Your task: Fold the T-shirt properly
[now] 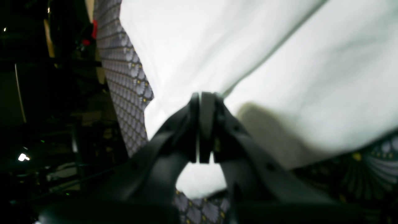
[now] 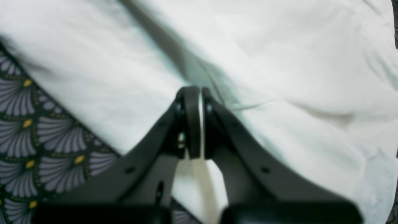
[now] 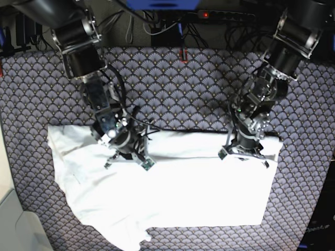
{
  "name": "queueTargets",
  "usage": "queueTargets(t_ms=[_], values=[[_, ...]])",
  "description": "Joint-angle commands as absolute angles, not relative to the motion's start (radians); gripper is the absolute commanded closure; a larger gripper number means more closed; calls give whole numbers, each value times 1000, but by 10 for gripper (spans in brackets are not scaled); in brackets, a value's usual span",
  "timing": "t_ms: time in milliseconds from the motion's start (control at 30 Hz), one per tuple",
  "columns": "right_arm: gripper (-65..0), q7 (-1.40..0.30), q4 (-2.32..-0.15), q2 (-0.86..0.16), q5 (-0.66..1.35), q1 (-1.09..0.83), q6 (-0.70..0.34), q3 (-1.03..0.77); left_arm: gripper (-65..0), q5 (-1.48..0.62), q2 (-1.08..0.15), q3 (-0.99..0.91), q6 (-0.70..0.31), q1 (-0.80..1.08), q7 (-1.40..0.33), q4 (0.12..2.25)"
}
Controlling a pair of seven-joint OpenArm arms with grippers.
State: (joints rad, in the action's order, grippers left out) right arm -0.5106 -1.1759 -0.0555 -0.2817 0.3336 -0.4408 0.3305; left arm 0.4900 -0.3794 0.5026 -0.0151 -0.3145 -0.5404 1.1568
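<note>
- The shirt (image 3: 172,183) is lying spread across the near half of the tablecloth (image 3: 178,89), its long top edge running left to right between the two arms.
- The shirt's left part is lying wrinkled, with a lobe of cloth trailing toward the bottom edge of the base view; whether that lobe is a sleeve is hard to tell.
- The right gripper (image 2: 197,90) is sitting on the top edge at the base view's left, its fingers (image 2: 190,121) pressed together with a thin layer of white cloth pinched between them.
- In the right wrist view, focus is soft; a fold ridge is running up from the fingertips, and the grip point itself is partly hidden by the fingers.
- The left gripper (image 1: 202,95) is sitting on the top edge near the shirt's right corner, fingers (image 1: 206,124) closed tight on the cloth, which is rising in a taut crease away from the tips.
- The left wrist view is blurred; its left third is showing only dark clutter beyond the table edge, nothing identifiable.
- In the base view both fingertips are being hidden by the wrists (image 3: 246,138) above them.
- The arms' upper links are being cut off by the top of the base view.
</note>
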Motion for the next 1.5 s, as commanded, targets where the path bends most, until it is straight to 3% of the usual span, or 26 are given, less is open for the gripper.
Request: queueTargets(t_ms=[0,633,1467], values=[[-2,-487,-1191,-51,-277,358,-435,337,-6,501,-398,513,1,-344,-530,1165],[-2,-406,-1059,-7,-277,389,-433,343,-6,501,-421,613,1,-384,-464,1063],[-2,-341,-905,-7,-277,496,-432,343,-6,501,-349,611,2,-456,-400,908]])
